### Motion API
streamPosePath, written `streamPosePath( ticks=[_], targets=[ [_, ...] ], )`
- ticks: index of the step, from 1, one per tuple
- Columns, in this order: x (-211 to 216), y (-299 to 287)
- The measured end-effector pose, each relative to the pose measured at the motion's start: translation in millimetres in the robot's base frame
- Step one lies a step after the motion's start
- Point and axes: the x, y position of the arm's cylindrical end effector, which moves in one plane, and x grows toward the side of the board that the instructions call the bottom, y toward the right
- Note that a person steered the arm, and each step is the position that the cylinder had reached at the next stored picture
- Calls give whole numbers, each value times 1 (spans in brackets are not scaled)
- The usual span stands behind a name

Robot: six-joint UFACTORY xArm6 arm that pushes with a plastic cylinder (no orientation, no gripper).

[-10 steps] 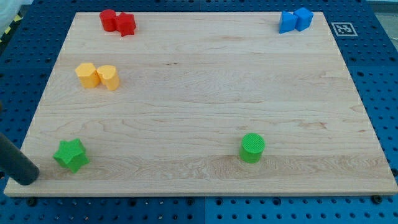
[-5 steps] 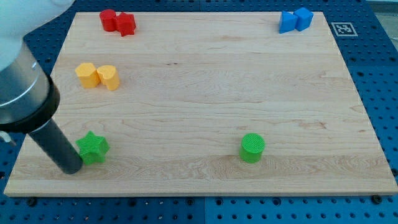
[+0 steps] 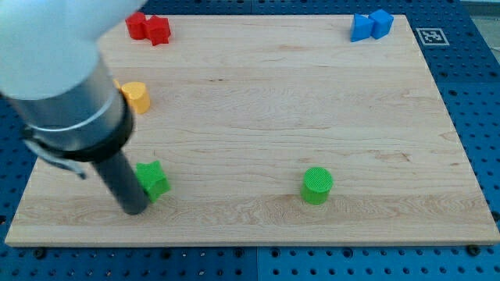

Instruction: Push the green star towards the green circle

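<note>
My tip (image 3: 133,209) sits low on the view's left part of the desk (image 3: 258,101), pressed against the left side of the green star (image 3: 152,179). The rod covers only a little of the star's left edge, so most of it shows clearly. My tool is a bare rod with nothing to clench or release; it only leans on the star.

The green circle (image 3: 317,186) stands upright well to the view's right of the star, at about the same height in the view, with open wood between them.

The arm's wide grey and white body fills the view's upper left and hides a good deal. Of the yellow pair, I can see only the yellow heart (image 3: 137,96); its neighbour is almost wholly behind the arm, and I cannot make out its shape. At the view's top left, the red star (image 3: 158,29) touches a red block (image 3: 137,24) whose left edge is cut off by the arm.

At the top right, two blue blocks (image 3: 371,25) sit touching; their shapes are too small to tell. A black-and-white marker (image 3: 432,36) lies off the desk's top right corner.
</note>
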Motion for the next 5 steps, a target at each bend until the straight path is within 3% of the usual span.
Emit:
streamPosePath(
  ticks=[1,3,5],
  targets=[
    [-7,8],
    [-62,1],
    [-93,-47]
  ],
)
